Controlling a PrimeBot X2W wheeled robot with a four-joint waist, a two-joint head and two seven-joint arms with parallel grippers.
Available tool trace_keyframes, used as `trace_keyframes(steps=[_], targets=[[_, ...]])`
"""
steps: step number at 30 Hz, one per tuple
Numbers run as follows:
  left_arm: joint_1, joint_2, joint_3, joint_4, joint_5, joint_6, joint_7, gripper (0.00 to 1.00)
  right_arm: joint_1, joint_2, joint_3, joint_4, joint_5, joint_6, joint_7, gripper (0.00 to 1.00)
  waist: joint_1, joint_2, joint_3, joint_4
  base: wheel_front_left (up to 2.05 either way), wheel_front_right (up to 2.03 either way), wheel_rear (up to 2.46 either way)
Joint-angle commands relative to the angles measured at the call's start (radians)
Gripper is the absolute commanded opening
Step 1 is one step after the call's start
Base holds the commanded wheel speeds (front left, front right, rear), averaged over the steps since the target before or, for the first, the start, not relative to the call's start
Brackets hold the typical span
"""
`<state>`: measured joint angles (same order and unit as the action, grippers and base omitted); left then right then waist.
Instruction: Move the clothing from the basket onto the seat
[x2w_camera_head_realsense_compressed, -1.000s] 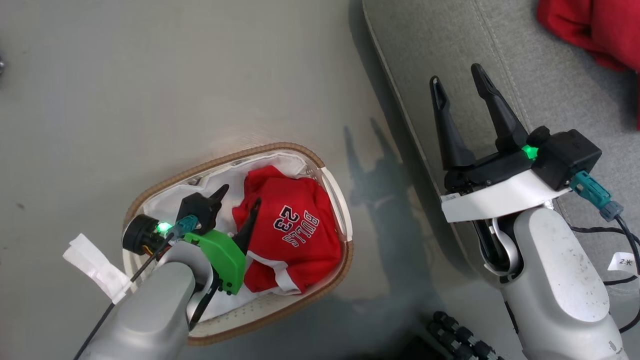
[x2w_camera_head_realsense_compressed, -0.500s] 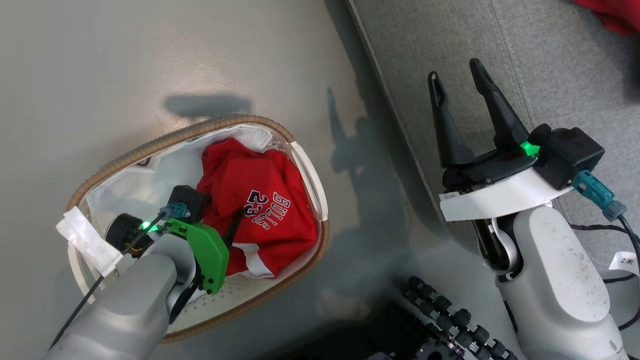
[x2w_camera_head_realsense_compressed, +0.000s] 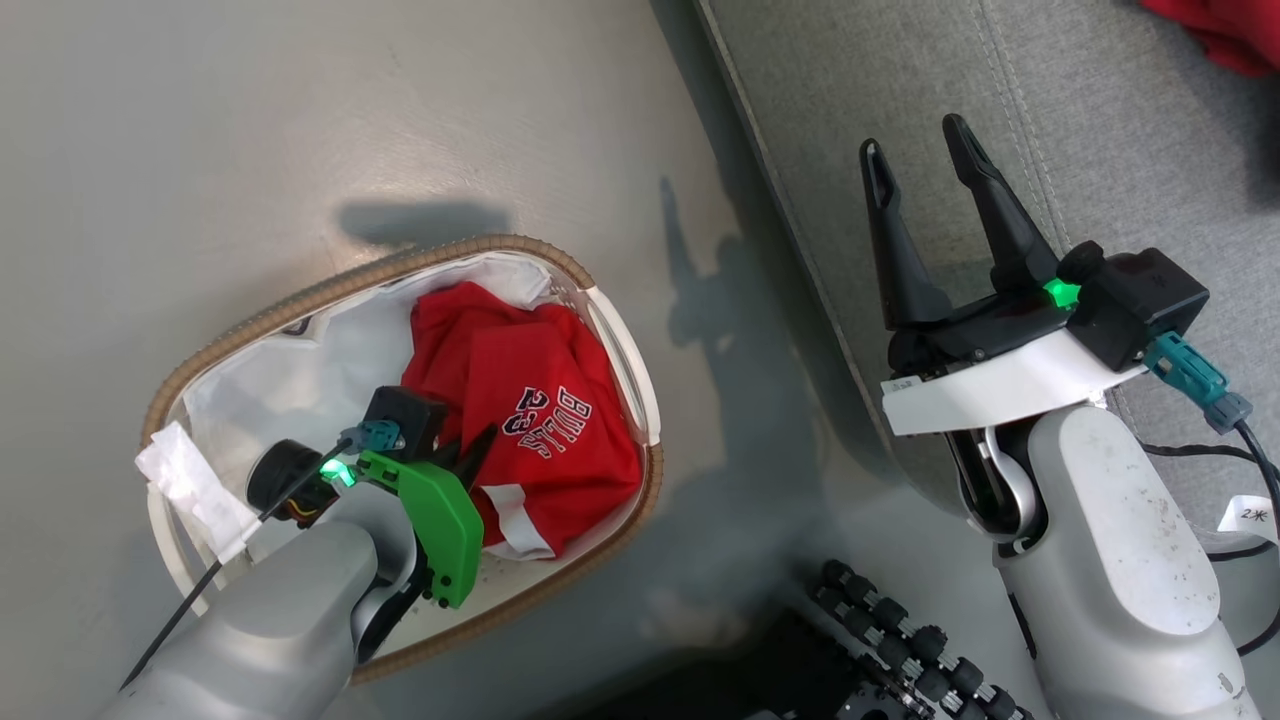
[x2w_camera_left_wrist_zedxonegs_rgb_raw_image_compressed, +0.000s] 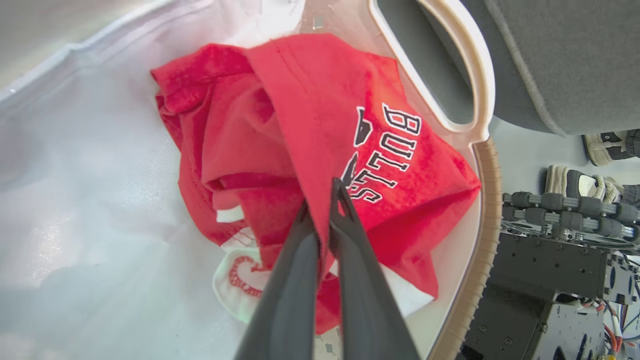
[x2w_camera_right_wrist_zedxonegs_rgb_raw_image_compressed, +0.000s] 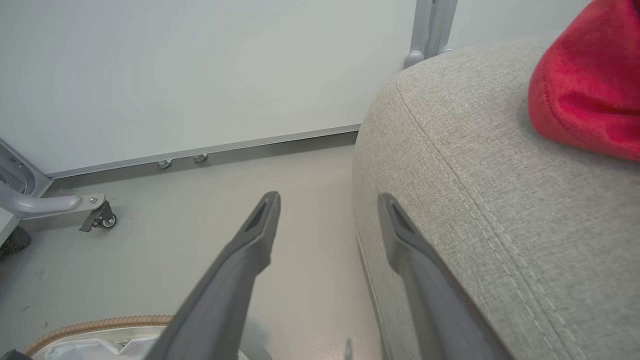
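A fold of the bright red soft "BULLS 23" garment (x2w_camera_head_realsense_compressed: 540, 400), lying in the oval white brown-rimmed plastic basket (x2w_camera_head_realsense_compressed: 630, 360), is pinched by the left gripper (x2w_camera_left_wrist_zedxonegs_rgb_raw_image_compressed: 320, 200). The right gripper (x2w_camera_head_realsense_compressed: 912, 137) is spread wide, empty, over the large grey fabric couch (x2w_camera_head_realsense_compressed: 900, 80).

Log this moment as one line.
left gripper: shut on red jersey in basket | right gripper: open, at seat edge
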<state>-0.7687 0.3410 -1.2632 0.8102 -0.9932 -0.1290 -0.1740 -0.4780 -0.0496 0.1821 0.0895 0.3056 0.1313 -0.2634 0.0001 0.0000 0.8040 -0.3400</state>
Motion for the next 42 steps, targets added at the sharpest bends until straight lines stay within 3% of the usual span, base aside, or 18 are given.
trace_keyframes(steps=[1,16,29,42], targets=[[-0.008,0.003,-0.004,0.001,-0.012,-0.003,-0.012,0.0,-0.003,-0.002,-0.003,0.007,-0.007,-0.001,-0.002,1.0,-0.0001,0.0,-0.021,0.007,0.0,0.0,0.0],[0.108,-0.064,-0.004,-0.025,-0.081,-0.003,-0.093,0.0,0.071,-0.003,-0.057,0.075,-0.041,-0.001,-0.002,1.0,-0.0001,0.0,-0.268,0.101,0.0,0.0,0.0],[0.275,-0.081,0.261,-0.194,0.109,-0.003,-0.09,0.0,0.159,-0.003,-0.098,0.146,-0.061,-0.001,-0.002,1.0,-0.0001,0.0,-0.471,0.209,0.0,0.0,0.0],[0.367,-0.116,0.462,-0.393,0.281,-0.003,-0.091,0.0,0.265,-0.003,-0.13,0.193,-0.069,-0.001,-0.002,1.0,-0.0001,0.0,-0.618,0.266,0.0,0.0,0.0]])
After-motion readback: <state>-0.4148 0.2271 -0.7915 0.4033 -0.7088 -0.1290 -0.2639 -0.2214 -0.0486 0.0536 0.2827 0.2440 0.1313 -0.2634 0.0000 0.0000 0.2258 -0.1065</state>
